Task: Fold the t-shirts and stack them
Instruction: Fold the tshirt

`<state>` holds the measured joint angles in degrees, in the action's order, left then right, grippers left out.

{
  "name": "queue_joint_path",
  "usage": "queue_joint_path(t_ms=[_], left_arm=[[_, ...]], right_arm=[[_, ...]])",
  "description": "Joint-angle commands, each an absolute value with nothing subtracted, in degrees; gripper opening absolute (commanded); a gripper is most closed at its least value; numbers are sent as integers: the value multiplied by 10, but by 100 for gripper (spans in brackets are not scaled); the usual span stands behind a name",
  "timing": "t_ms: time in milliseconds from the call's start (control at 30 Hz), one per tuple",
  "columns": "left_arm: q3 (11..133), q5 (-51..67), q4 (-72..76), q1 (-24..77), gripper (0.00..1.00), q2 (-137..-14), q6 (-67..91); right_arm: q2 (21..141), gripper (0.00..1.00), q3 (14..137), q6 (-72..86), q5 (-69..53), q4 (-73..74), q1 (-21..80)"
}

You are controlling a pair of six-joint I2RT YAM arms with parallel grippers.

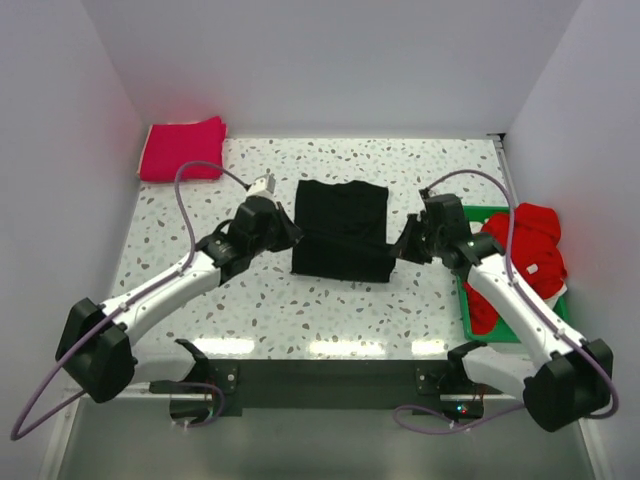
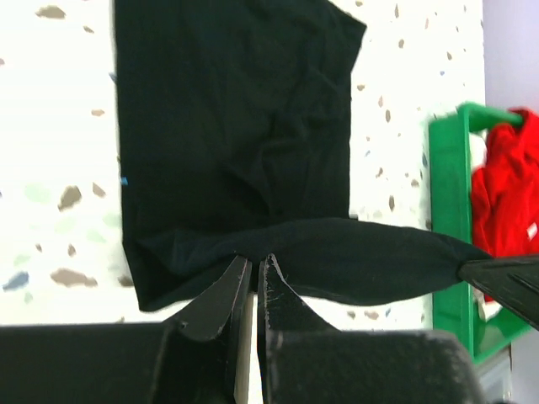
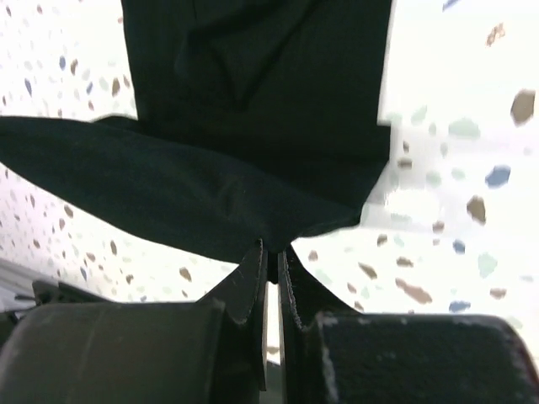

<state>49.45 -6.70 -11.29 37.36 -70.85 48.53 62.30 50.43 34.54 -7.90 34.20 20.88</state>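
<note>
One black t-shirt (image 1: 340, 230) lies mid-frame between two grippers. The left gripper (image 2: 255, 263) and the right gripper (image 3: 271, 251) each pinch its lower edge. One magenta t-shirt (image 1: 182, 150) sits upper left. Red t-shirts (image 1: 528, 250), count unclear, heap the green tray (image 1: 466, 300) at right.

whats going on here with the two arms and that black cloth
Both arms are working on the black t-shirt in the middle of the table. The left claw and the right claw are each shut on its near edge, one at each end, with that edge stretched between them, apparently mid-fold. A folded pink t-shirt sits at the far left corner, and red t-shirts lie bunched in the green tray on the right.
</note>
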Motion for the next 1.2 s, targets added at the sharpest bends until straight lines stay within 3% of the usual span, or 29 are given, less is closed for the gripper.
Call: queue_joint_path(t_ms=[0,667,933,1033,1167], left_arm=[[554,-50,-87,333,0,-751,462],[884,129,-47,171,0,-1141,431],[961,228,85,129,6,-1261,459],[1009,257,97,129,19,-1294,457],[1031,272,119,128,50,-1317,461]], right_arm=[[684,0,572,319,-72,300,194],[1145,0,921,320,-193,226,91],[1266,0,1047,338,-208,223,73],[1278,0,1067,344,-203,222,69],[1293,8,1078,353,-192,219,62]])
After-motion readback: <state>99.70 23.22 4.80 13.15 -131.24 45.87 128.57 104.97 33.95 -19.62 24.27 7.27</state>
